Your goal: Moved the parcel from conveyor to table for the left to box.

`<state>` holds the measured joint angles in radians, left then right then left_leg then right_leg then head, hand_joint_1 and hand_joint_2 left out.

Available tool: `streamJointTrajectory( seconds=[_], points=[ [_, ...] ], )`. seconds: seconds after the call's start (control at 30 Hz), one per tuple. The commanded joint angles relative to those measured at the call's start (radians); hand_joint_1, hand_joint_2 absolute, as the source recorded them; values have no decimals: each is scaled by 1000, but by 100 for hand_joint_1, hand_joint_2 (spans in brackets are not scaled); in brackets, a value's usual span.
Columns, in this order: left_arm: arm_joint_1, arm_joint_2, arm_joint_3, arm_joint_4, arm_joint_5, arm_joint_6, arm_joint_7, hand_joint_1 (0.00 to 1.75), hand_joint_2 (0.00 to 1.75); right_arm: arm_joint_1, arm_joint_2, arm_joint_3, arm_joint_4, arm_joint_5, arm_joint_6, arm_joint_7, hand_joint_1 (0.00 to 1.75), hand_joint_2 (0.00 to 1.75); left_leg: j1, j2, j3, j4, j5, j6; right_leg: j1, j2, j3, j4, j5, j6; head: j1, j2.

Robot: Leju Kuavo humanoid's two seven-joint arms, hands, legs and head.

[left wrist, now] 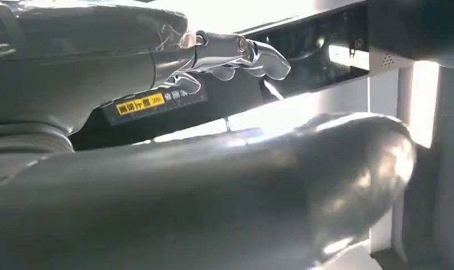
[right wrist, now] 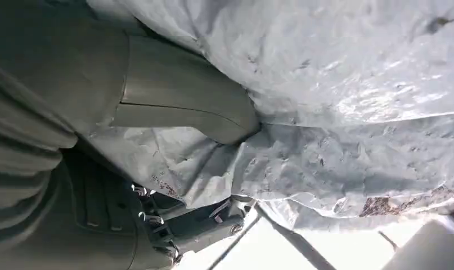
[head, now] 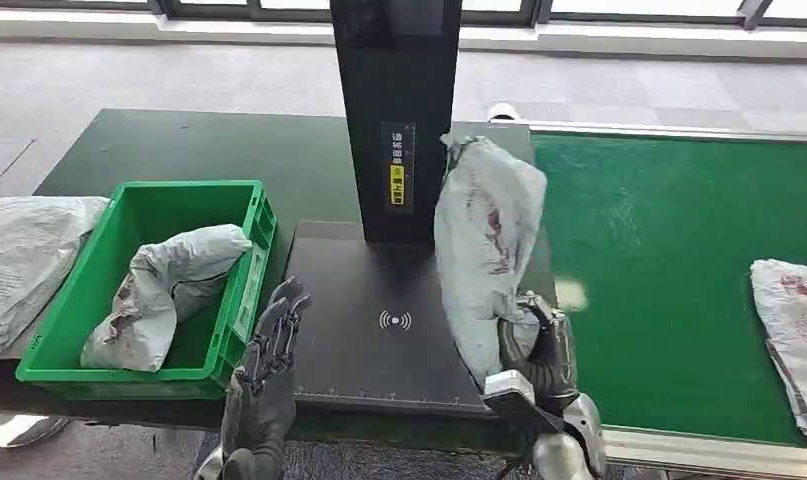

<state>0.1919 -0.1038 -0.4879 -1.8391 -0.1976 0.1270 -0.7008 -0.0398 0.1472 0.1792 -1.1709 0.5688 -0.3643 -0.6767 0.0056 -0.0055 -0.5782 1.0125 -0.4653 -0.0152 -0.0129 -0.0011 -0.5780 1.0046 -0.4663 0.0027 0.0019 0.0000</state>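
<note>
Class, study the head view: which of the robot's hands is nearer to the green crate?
Left. The left hand hovers open right beside the green crate, near its front corner. The right hand grips a grey parcel across the black scanner plate.

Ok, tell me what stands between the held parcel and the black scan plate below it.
Nothing visible does. The right hand holds the grey parcel upright above the black plate, whose surface under it is bare. The black post stands beside the parcel, not under it.
</note>
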Motion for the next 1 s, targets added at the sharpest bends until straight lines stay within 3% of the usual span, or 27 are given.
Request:
streamJointTrajectory(
  seconds=[0.03, 0.3, 0.67, 0.7, 0.73, 1.0],
  points=[
    [-46, -7, 31, 96, 5, -37, 3, 0, 0, -110, 24, 131, 346, 6, 41, 8, 175, 175, 1, 3, 4, -4, 1, 0, 1, 2, 4, -5, 2, -1, 0, 0],
    [-86, -16, 8, 161, 21, -59, 3, 0, 0, -135, 19, 140, 497, -46, 138, 2, 175, 175, 1, 1, 3, -4, 1, 1, 1, 1, 3, -5, 1, 0, 0, 0],
    [-86, -25, 18, 171, 24, -62, 3, 0, 0, -146, 15, 113, 512, -82, 142, -18, 175, 175, 1, 0, 4, -5, 1, 1, 0, 0, 4, -5, 2, -1, 0, 0],
    [-86, -25, 18, 171, 24, -62, 3, 0, 0, -146, 15, 113, 512, -82, 142, -18, 103, 175, 0, 0, 2, -2, 0, 1, 0, 0, 2, -2, 0, 0, 0, 0],
    [-82, -32, 25, 167, 22, -60, 3, 0, 0, -141, 15, 95, 498, -89, 98, -18, 0, 175, 0, 0, 3, -3, 0, 1, 0, 0, 2, -3, 1, 0, 0, 0],
    [-74, -47, 55, 175, 39, -78, 3, 0, 0, -106, -1, 72, 412, -124, 94, -21, 0, 175, 0, 0, 2, -2, 0, 1, -1, 0, 2, -3, 1, 0, 0, 0]
  ],
)
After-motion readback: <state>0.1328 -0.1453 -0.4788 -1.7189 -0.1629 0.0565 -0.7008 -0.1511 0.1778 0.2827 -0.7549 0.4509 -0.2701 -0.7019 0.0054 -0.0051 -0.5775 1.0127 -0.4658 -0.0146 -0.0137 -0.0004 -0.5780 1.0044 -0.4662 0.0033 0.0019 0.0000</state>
